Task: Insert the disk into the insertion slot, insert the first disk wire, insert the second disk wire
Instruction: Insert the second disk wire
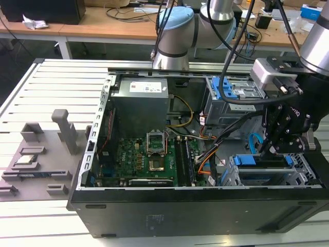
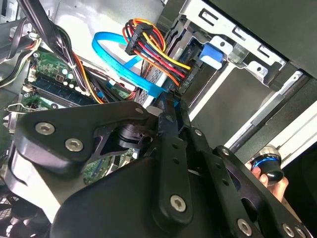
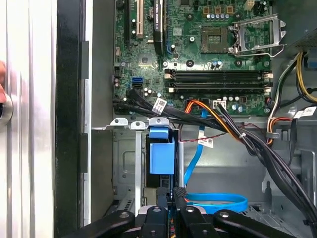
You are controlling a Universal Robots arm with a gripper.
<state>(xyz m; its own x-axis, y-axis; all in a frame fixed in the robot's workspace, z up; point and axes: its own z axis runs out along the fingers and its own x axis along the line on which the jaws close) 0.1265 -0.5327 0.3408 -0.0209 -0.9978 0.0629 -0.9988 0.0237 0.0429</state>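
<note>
One black gripper [image 1: 271, 146] hangs right over the silver drive in its blue carrier [image 1: 262, 160], already seated in the perforated metal bay [image 1: 303, 177]. Its fingers look pinched together at the thin light-blue ribbon cable [image 2: 119, 62], which loops just beside them.

Green motherboard [image 1: 146, 159] inside the black case [image 1: 195, 211]; grey, perhaps plastic, fixtures [image 1: 38, 154] alongside.
</note>
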